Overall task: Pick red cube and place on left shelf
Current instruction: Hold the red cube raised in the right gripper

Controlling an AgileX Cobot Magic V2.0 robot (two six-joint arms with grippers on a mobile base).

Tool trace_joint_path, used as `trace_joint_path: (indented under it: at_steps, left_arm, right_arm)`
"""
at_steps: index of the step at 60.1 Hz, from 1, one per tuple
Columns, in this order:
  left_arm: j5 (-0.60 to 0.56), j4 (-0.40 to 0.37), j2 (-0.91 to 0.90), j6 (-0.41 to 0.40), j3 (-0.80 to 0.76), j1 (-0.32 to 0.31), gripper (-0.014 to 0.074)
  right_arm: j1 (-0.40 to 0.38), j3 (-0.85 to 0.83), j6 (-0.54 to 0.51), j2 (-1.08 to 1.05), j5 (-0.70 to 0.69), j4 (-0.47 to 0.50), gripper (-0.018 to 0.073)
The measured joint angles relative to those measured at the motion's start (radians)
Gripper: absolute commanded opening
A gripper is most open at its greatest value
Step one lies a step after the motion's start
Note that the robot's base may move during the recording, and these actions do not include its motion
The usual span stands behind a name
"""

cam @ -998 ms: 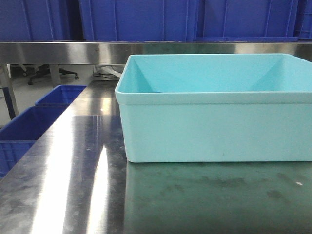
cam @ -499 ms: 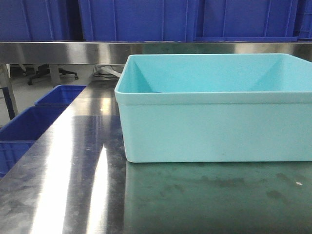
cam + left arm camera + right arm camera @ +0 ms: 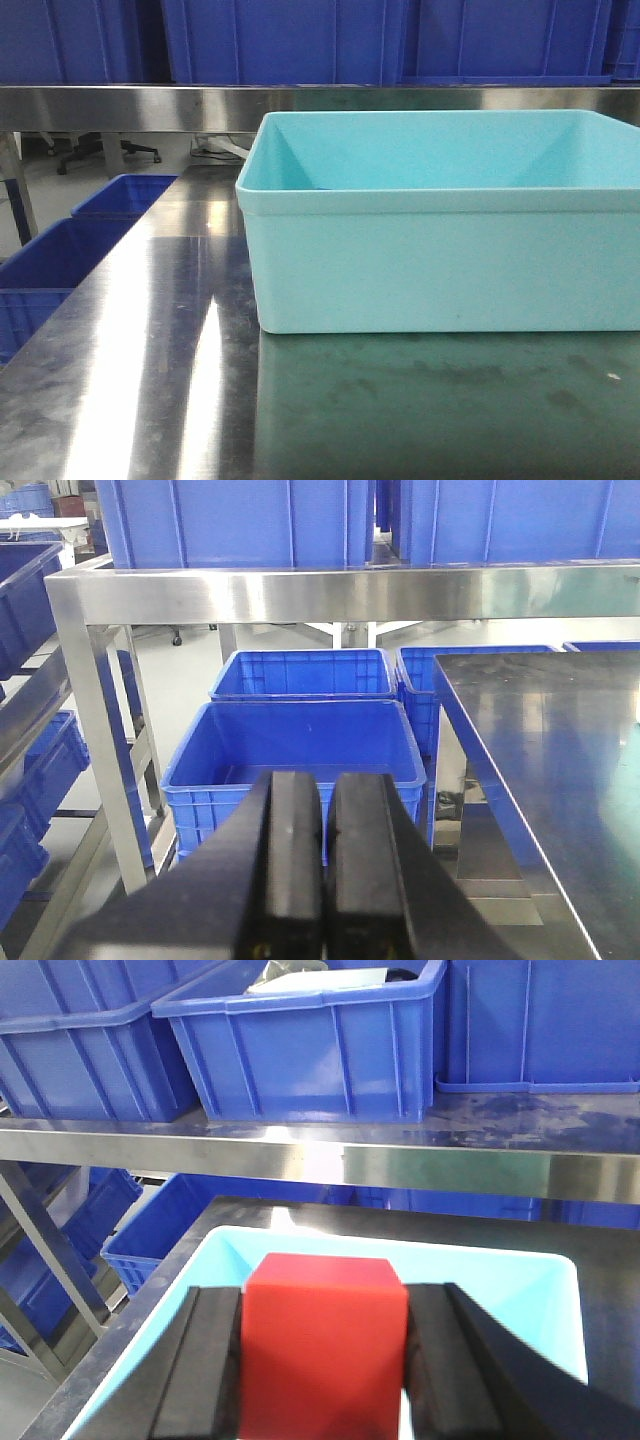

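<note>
Fingers [image 3: 205, 1370] grip red cube [image 3: 322, 1345] over bin [image 3: 520, 1300].

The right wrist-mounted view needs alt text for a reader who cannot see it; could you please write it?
The black right gripper clamps a red cube above an open pale turquoise plastic bin on a dark steel table. Behind runs a flat stainless-steel shelf rail carrying large blue plastic crates.

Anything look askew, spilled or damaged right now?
Nothing stands out. The red cube sits squarely in the right end effector over the turquoise bin, which stands level on the steel table; the left end effector is shut and empty.
</note>
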Motion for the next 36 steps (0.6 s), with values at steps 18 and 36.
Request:
trace_joint_path:
  at_steps: [18, 36]
  left_arm:
    - [0.000, 0.000, 0.000, 0.000, 0.000, 0.000, 0.0102]
    - [0.000, 0.000, 0.000, 0.000, 0.000, 0.000, 0.0102]
  right_arm:
    - [0.000, 0.000, 0.000, 0.000, -0.002, -0.001, 0.0055]
    - [0.000, 0.000, 0.000, 0.000, -0.002, -0.001, 0.0055]
